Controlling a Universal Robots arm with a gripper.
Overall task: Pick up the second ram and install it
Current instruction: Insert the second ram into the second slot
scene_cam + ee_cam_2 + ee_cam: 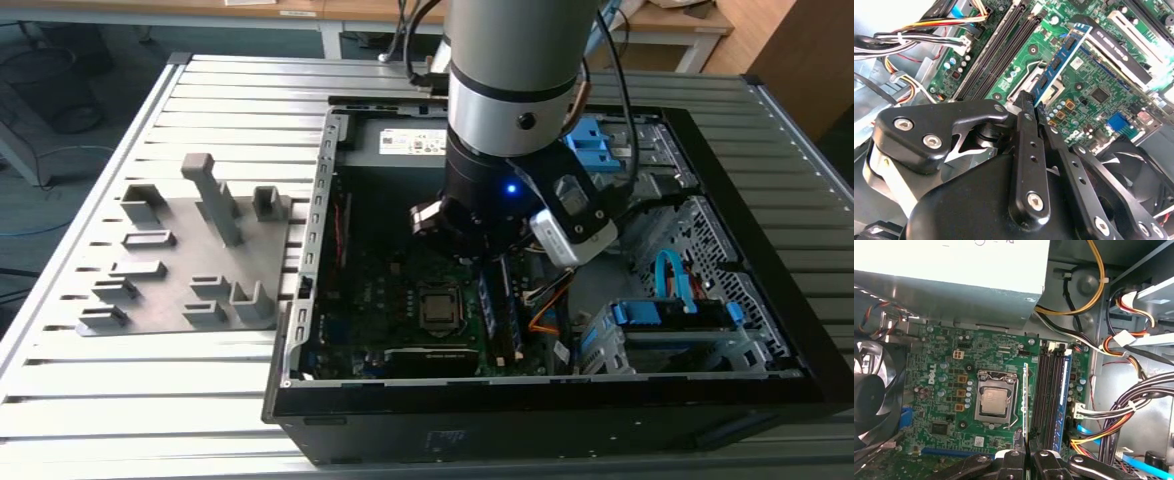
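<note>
Holding entry: the second ram (1061,60), clamped in the gripper (1030,101), whose fingers are closed flat against the two faces of the strip around the middle of its upper long edge.

Handling (judged, not tested): light and stiff, yet thin enough to crack if twisted or bent. The chips and the contact edge look fragile. The smooth board faces could slide between hard fingers. The best hold is on bare board near a short end or along the upper long edge, keeping clear of the contacts, and the present grip looks close to that.

Appearance: a slim, long blue-green circuit-board strip with a row of black chips and one small pale label partway along it. In the first wrist view the second ram (1025,405) shows edge-on as a thin pale line.

Location: inside the open computer case (318,250), carried free above the motherboard (944,370) and not seated in any slot. In the first wrist view it lines up between the CPU socket (992,402) and the bank of black memory slots (1046,390), just beside the slots.

Surroundings: reading the exterior view as a clock face centred on the gripper, the CPU socket lies at seven o'clock, the blue drive caddy (674,312) at four o'clock, and the grey fixture plate (174,280) at nine o'clock, outside the case on the slatted table (200,400).
</note>
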